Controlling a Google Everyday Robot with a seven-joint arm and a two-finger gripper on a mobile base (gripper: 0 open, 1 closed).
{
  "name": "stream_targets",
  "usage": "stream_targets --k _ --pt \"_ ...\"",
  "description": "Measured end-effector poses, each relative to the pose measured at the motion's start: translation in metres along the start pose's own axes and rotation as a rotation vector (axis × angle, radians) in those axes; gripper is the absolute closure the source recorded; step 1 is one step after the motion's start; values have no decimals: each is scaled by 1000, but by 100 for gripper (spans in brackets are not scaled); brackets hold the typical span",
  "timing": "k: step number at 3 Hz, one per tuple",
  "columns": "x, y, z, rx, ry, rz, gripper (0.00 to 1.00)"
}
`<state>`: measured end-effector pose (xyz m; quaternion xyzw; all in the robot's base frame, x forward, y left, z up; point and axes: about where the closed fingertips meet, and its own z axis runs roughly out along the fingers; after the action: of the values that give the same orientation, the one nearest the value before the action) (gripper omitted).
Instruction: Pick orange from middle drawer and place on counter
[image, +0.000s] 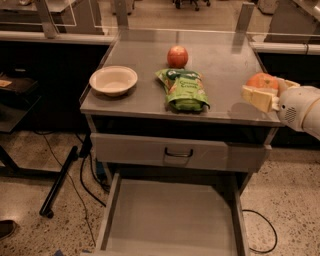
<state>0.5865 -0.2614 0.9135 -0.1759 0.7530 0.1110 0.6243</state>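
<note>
My gripper (261, 90) comes in from the right and is shut on the orange (261, 80), holding it just above the front right part of the counter (140, 62). The orange is small, round and plain orange, and sits between the pale fingers (256, 99). Below, the middle drawer (170, 220) is pulled out, a wide grey tray with a bare flat bottom.
A redder apple-like fruit (177, 56) stands at the counter's back middle. A green snack bag (184, 89) lies in the centre. A white bowl (113, 80) sits at the left. A closed drawer front with a dark handle (178, 152) is above the open tray.
</note>
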Motion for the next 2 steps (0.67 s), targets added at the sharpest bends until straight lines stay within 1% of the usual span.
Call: stream_targets --k 1,2 --pt "0 0 0 0 0 0 100" --pt "-11 -8 17 5 13 -2 100"
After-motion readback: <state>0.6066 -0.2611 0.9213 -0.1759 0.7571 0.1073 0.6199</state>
